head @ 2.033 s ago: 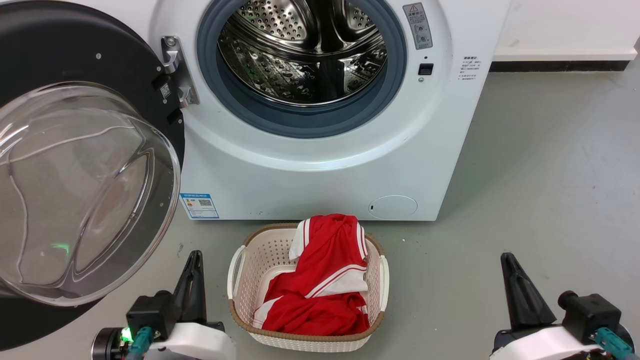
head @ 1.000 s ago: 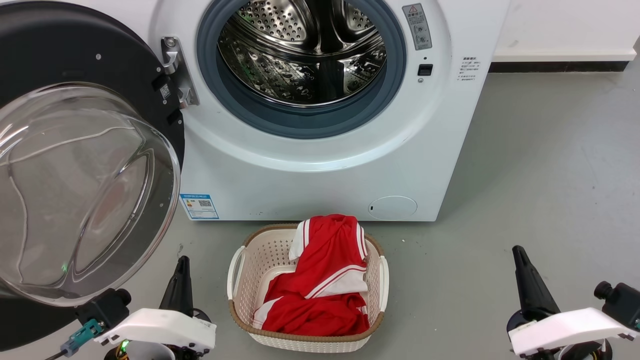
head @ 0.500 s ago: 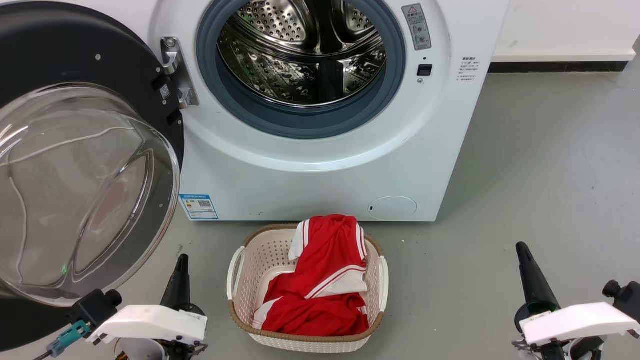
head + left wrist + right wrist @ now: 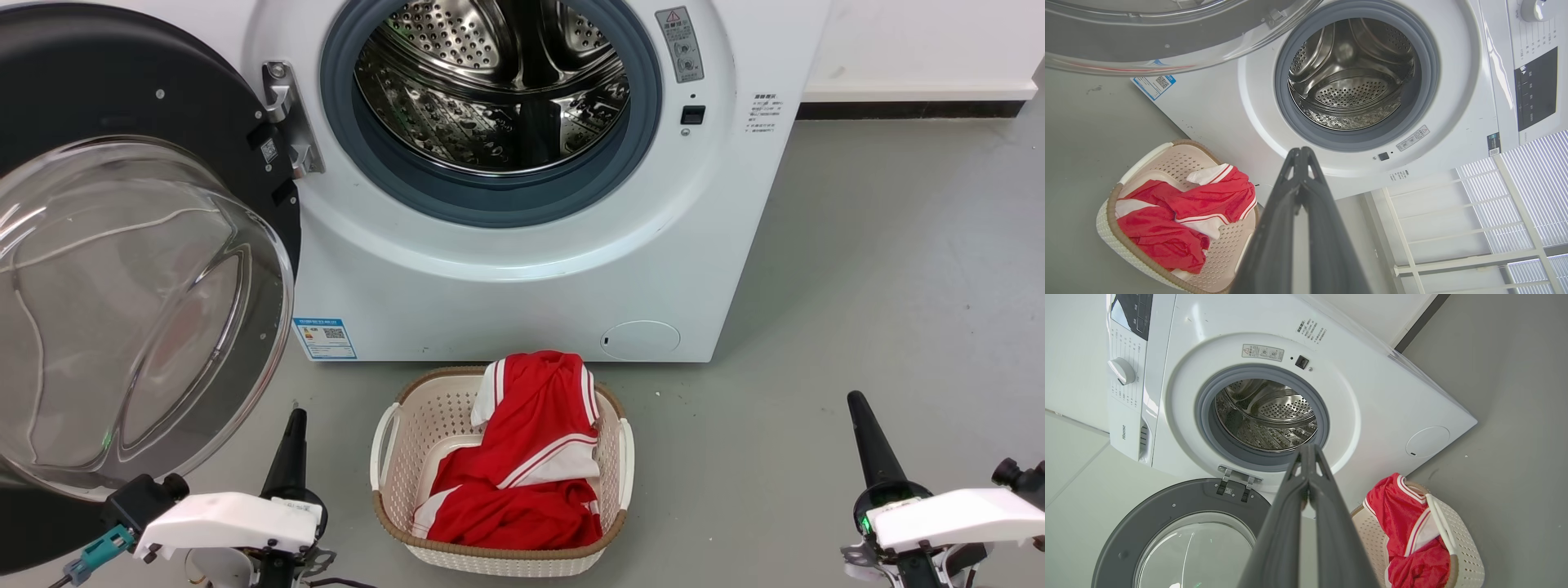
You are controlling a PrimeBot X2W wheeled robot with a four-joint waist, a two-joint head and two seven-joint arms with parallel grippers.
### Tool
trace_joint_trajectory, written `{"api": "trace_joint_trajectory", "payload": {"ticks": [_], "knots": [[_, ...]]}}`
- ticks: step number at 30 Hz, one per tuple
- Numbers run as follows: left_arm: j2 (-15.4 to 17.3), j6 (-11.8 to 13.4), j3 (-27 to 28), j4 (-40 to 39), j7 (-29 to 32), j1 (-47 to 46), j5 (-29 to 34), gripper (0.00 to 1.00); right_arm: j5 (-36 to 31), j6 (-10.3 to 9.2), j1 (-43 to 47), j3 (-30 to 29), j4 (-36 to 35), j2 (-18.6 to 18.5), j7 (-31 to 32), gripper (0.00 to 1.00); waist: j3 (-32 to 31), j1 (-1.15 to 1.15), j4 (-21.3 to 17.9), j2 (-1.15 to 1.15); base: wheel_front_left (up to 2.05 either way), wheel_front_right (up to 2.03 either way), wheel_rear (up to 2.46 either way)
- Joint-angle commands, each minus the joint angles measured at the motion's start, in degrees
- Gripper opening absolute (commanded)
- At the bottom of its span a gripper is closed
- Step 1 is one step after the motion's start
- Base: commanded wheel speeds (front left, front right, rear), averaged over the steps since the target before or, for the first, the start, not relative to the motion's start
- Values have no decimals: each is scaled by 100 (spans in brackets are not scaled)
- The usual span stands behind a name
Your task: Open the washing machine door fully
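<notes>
The white washing machine (image 4: pixel 522 286) stands on the grey floor (image 4: pixel 898 269), facing the robot squarely. The washing machine door (image 4: pixel 122 73) is swung out on the robot's left, clear of the opening. Its inner face is turned toward the head camera, so its glass bowl (image 4: pixel 122 327) bulges forward. By my reading it is open about as far as it will go, and the task is at or near its end. The steel drum (image 4: pixel 490 98) and its grey rubber ring (image 4: pixel 498 206) are fully exposed, which is the reason for opening the door: it leaves an unobstructed mouth for loading. A pale perforated basket (image 4: pixel 506 562) sits on the floor just in front of the machine, below the opening, probably so the laundry is in easy reach. A red garment (image 4: pixel 522 474) with white stripes is heaped in it. The left end effector (image 4: pixel 294 425) sits low, between the door's lower edge and the basket, touching neither. Its fingers are pressed together on nothing, as the left wrist view also shows. The right end effector (image 4: pixel 859 412) is well off to the right over bare floor, its fingers likewise together and empty. Both seem parked clear of the door's swing. The metal hinge (image 4: pixel 287 114) joins the door to the machine at the left of the opening.
</notes>
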Motion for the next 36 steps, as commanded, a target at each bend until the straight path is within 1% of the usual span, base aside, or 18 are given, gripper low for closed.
{"api": "trace_joint_trajectory", "payload": {"ticks": [1,18,36], "knots": [[2,-29,47,-42,25,-120,-97,0,120,0,-140,-20,-24,-33,12,0,0,0,0,0,0,0,0],[-71,-208,234,42,293,-196,-1086,0,1158,0,-272,-127,138,-26,213,0,-7,0,-6,0,0,0,0],[-121,-354,392,114,513,-243,-1936,0,2037,0,-390,-227,283,-5,397,0,-14,0,-13,0,0,0,0]]}}
